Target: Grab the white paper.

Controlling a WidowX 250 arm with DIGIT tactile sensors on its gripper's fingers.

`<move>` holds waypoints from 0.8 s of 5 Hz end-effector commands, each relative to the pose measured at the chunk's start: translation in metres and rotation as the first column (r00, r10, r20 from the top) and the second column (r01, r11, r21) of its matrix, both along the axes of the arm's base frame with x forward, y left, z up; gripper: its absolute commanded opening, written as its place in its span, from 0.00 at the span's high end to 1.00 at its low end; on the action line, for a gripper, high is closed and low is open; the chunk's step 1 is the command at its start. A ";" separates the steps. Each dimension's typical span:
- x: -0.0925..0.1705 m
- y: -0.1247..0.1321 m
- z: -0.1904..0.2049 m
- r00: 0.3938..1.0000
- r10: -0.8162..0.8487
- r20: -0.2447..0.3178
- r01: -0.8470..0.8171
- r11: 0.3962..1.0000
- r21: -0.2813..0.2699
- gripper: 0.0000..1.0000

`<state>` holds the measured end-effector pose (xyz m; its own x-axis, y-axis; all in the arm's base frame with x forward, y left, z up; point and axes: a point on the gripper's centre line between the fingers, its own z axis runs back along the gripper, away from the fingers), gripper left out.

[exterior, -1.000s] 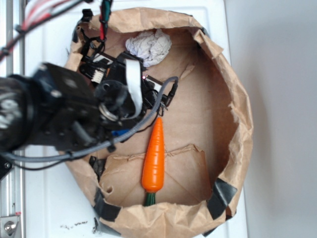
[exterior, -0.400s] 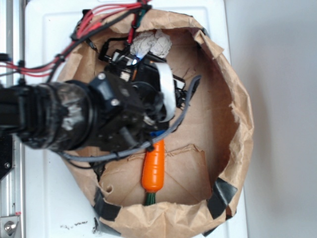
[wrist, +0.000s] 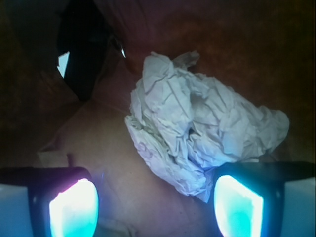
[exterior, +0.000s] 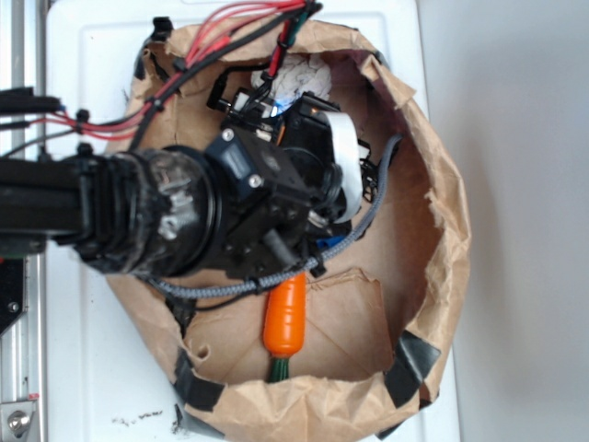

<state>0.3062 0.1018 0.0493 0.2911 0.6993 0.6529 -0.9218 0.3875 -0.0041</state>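
The arm has swung toward the bag's (exterior: 442,212) far wall — the end effector (wrist: 155,200) now hangs wide open, holding nothing, framing the paper (wrist: 197,133) ahead, lined up for closing.

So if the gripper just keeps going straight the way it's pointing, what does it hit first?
Most likely the white paper. In the wrist view it lies straight ahead of the open gripper, a little toward one finger, on the floor of the brown paper bag. Depth is unclear.
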 end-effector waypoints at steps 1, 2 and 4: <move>-0.001 0.021 0.018 0.997 0.047 0.057 -0.051 0.997 0.066 0.00; 0.000 0.020 0.016 0.998 0.043 0.051 -0.046 0.996 0.072 0.00; -0.030 0.020 0.050 0.993 -0.121 0.019 0.121 0.992 -0.025 0.00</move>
